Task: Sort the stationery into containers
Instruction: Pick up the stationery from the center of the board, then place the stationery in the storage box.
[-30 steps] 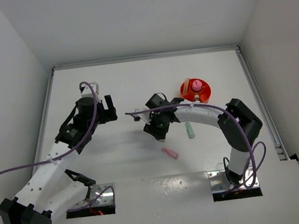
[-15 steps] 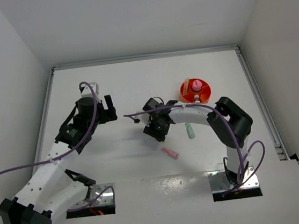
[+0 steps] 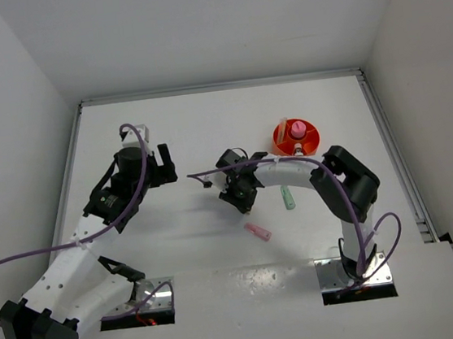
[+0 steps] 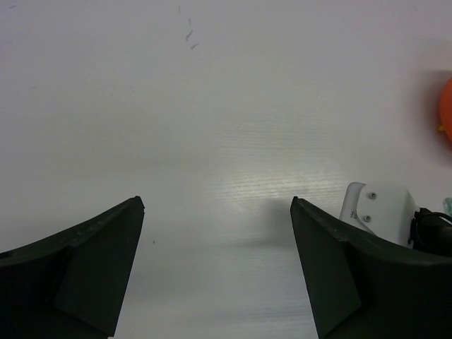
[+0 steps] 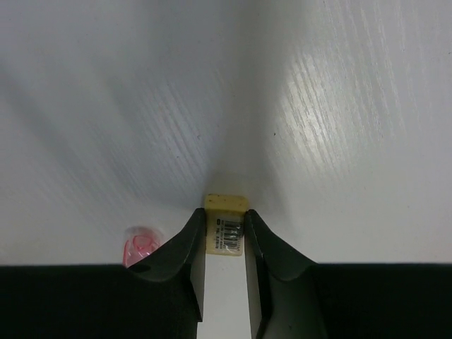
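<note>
My right gripper (image 5: 226, 215) is shut on a small tan block (image 5: 226, 203) with a barcode label, low over the table; in the top view this gripper (image 3: 243, 203) is at the table's middle. A pink stick (image 3: 258, 231) lies just in front of it, and its end shows in the right wrist view (image 5: 140, 244). A mint-green stick (image 3: 288, 198) lies to the right. The orange bowl (image 3: 315, 140) stands at the back right with a pink tube (image 3: 296, 130) in it. My left gripper (image 3: 161, 162) is open and empty over bare table (image 4: 216, 205).
The bowl's edge shows at the right border of the left wrist view (image 4: 446, 111). A white part of the right arm (image 4: 374, 205) shows beside the left gripper's right finger. Raised rails edge the table at left, back and right.
The right arm's elbow has swung left and the right gripper has come down slightly. The left arm has not moved.
</note>
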Robot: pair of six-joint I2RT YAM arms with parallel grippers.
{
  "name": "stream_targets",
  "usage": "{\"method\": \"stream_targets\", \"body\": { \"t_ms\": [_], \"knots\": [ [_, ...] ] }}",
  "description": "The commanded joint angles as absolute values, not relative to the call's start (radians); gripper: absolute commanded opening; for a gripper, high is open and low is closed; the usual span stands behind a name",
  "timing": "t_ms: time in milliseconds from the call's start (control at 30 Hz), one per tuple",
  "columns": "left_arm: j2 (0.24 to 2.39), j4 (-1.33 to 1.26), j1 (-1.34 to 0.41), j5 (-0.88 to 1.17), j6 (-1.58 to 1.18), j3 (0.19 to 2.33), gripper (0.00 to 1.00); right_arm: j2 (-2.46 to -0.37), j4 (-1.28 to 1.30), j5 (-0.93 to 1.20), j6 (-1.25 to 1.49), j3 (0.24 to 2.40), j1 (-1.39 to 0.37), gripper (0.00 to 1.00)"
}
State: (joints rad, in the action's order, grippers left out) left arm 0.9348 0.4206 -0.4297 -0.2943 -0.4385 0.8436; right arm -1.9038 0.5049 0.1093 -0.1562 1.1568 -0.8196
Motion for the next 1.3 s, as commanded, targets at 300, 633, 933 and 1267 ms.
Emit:
{"method": "stream_targets", "body": {
  "t_ms": [300, 633, 933, 1267],
  "knots": [
    [0.891, 0.407, -0.419, -0.325, -0.456, 0.853, 0.91, -1.502, 0.188, -0.369, -0.169, 1.074, -0.763, 0.0],
    [0.91, 0.407, -0.419, -0.281, -0.446, 0.844, 0.91, -1.402, -0.051, -0.468, -0.206, 1.14, -0.434, 0.0],
    [0.91, 0.407, -0.419, -0.253, -0.446, 0.844, 0.91, -1.547, 0.169, -0.031, -0.057, 1.304, -0.134, 0.0],
    [0.9, 0.397, -0.419, -0.233, -0.446, 0.844, 0.91, -1.772, 0.325, 0.449, -0.038, 1.508, 0.054, 0.0]
  ]
}}
